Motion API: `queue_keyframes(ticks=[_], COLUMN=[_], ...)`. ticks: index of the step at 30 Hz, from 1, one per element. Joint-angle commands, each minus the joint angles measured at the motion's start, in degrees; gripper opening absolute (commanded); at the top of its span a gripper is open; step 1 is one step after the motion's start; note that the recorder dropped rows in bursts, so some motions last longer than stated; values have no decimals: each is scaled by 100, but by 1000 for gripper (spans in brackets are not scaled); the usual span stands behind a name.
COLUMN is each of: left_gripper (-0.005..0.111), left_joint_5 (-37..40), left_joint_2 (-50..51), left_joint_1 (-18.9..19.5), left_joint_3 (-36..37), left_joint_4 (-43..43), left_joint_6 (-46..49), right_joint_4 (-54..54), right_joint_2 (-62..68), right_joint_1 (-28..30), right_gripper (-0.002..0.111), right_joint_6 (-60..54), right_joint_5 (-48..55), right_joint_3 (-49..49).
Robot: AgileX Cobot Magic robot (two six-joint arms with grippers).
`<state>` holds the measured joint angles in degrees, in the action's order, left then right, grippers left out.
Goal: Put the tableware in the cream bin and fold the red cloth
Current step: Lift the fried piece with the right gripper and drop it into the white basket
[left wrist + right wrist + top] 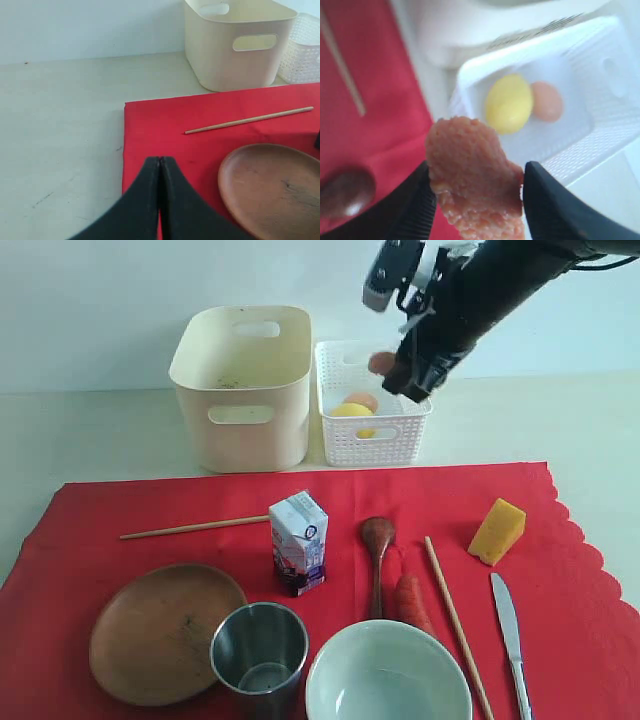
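In the exterior view the pale bowl (388, 675), the knife (508, 625) and one chopstick (455, 625) are cut off by the lower edge, and the red cloth (200, 500) is cropped there as well. In the right wrist view the pinkish lump (472, 175) close to the lens is blurred and cannot be identified; the spoon (345, 192) is blurred too. In the left wrist view the wooden plate (272, 187) is cut by the frame and the cream bin (235, 55) is cropped at its top
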<state>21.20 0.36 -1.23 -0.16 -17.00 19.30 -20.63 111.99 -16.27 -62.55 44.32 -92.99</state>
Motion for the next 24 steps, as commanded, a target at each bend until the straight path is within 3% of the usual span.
queue_keyframes(ticks=[1, 9, 24], left_gripper=[0, 0, 0], left_joint_5=[-34, -34, -34], left_joint_2=[-36, -36, -36], left_joint_1=[16, 16, 16], left_joint_3=[16, 16, 16], left_joint_4=[-14, -14, -14], left_joint_6=[-10, -10, -10], right_joint_4=[-351, -351, -351], right_joint_2=[-83, 218, 1412], right_joint_1=[9, 9, 9], right_gripper=[0, 0, 0], right_joint_6=[1266, 2577, 2688], right_joint_5=[-1500, -3025, -3682], right_joint_3=[-73, -73, -77])
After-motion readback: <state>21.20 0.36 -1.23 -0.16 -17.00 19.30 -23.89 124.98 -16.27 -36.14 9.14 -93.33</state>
